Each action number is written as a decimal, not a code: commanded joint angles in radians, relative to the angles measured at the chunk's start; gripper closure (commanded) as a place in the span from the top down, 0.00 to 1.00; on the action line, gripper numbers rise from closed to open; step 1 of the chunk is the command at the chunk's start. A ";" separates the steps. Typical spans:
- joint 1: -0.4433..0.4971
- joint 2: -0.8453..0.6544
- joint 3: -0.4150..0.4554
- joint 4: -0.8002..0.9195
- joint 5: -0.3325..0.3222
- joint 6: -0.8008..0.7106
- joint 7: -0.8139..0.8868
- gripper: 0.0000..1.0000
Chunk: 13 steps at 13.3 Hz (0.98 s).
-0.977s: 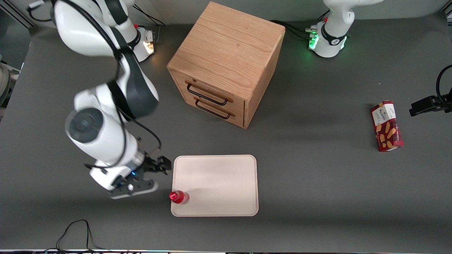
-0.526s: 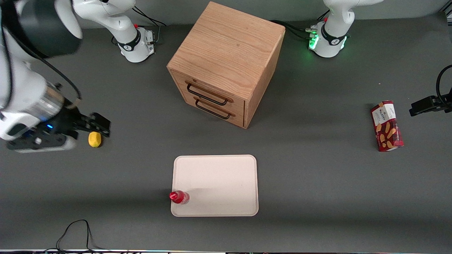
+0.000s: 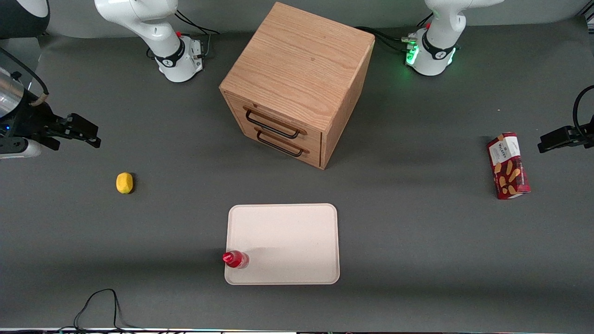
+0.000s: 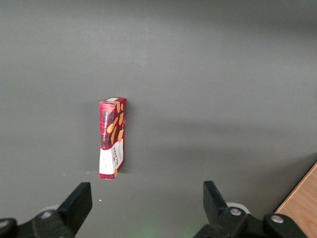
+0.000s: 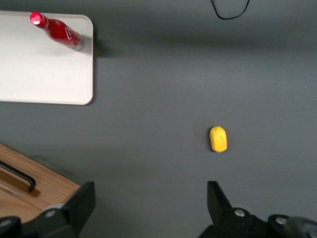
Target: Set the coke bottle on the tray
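We see the bottle (image 3: 235,259) upright at the tray (image 3: 283,243) corner, light, tippy, best gripped mid-body; gripper (image 3: 81,132) open, well off near the lemon (image 3: 124,183)

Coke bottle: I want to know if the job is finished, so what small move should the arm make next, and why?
Probably none but parking: the coke bottle stands upright on the tray, near one corner, and the open gripper hangs empty toward the working arm's end of the table, farther from the camera than the lemon.
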 commanded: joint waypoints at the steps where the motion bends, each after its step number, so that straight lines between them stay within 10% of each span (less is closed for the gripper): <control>1: -0.008 -0.022 -0.042 -0.037 0.004 0.026 -0.059 1.00; 13: -0.013 -0.042 -0.059 -0.042 0.004 0.024 -0.075 1.00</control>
